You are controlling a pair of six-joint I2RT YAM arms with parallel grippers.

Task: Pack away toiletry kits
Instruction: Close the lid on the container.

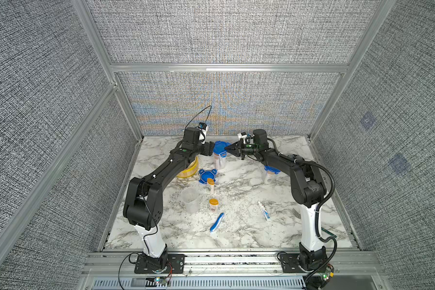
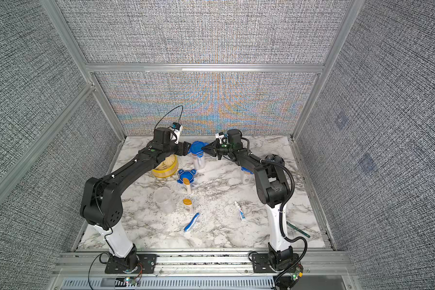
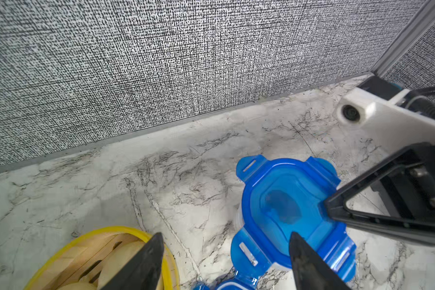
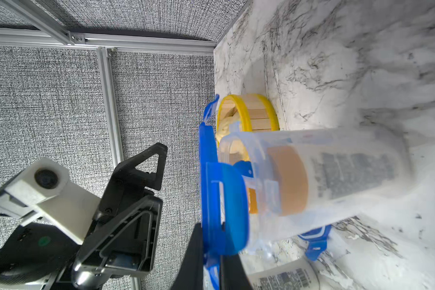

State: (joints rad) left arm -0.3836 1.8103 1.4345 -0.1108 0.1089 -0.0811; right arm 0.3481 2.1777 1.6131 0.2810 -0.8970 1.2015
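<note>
Blue lid on jar: right fingers pinch its edge, left fingers spread

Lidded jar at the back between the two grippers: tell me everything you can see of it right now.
Clear frosted plastic jar, upright on the marble table near the back wall. An orange-capped bottle shows through its wall. Its blue lid sits on top, four tabs splayed outward. The right gripper is shut, pinching the lid's edge. The left gripper is open beside it; contact unclear.
</note>
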